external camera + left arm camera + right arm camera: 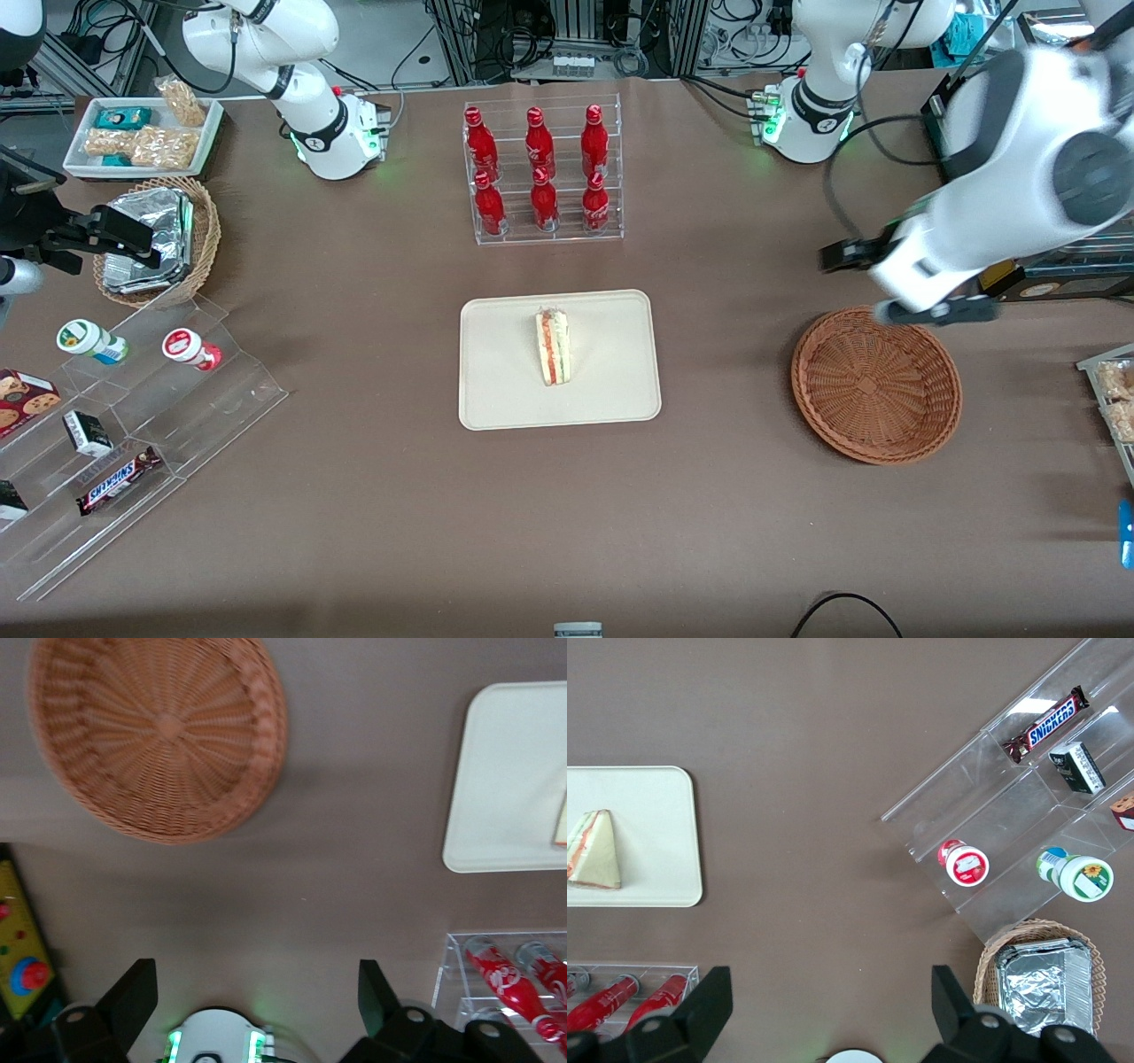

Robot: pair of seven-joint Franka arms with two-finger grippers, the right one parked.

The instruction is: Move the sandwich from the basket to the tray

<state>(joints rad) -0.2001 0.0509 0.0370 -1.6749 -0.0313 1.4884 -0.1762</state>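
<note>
Open worktop [726,372]: bare strip between tray [496,390] and basket [877,385]. Basket interior: nothing in it. End effector [257,992]: fingers spread wide, raised above the basket's rim farther from the front camera. Obstacles: bottle rack [542,173], farther from the front camera than the tray; sandwich [554,346] at tray centre.

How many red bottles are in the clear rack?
6: three red bottles in the clear plastic rack's upper row, three in the lower row nearer the camera. The claw hangs open, empty.

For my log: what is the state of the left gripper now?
Gripper: open, holding nothing, above the table beside the basket.
</note>
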